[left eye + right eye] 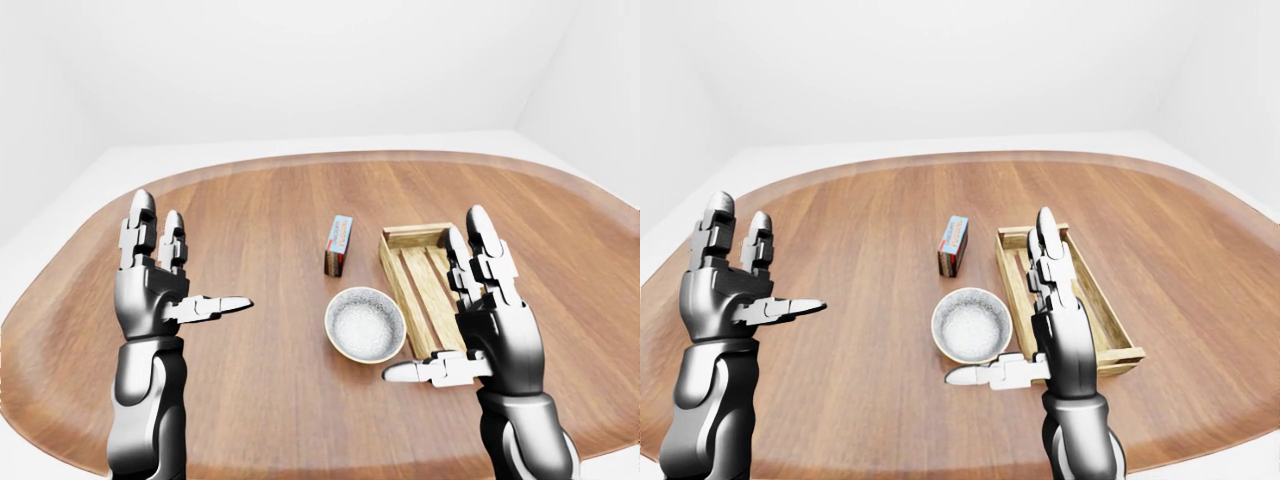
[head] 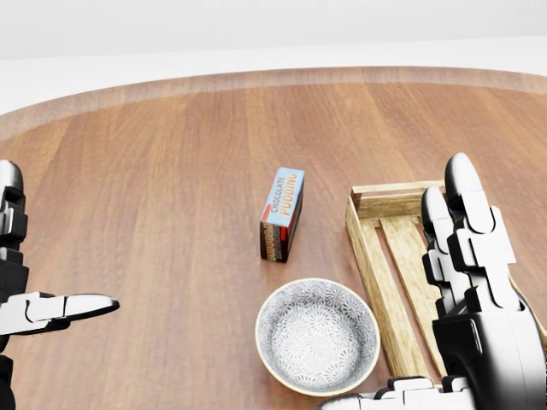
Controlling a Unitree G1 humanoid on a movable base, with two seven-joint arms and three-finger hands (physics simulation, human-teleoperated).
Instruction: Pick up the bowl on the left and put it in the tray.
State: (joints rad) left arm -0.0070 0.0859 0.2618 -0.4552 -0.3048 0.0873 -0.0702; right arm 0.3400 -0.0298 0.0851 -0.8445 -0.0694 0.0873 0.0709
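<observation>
A white patterned bowl [image 2: 318, 335] sits upright on the wooden table [image 1: 250, 200], just left of the slatted wooden tray [image 2: 369, 241]. In the left-eye view my left hand [image 1: 185, 268] is raised at the left, fingers spread and open, well apart from the bowl. At the right my right hand [image 1: 447, 305] stands open with its fingers up in front of the tray's near end. Its thumb [image 1: 405, 372] points left just below the bowl's lower right rim. Neither hand holds anything. The tray looks empty, though the right hand hides part of it.
A small blue and brown pudding box [image 2: 282, 213] stands on edge just above the bowl and left of the tray's far end. The oval table's curved edge [image 1: 60, 300] runs close behind my left hand. White floor and walls surround the table.
</observation>
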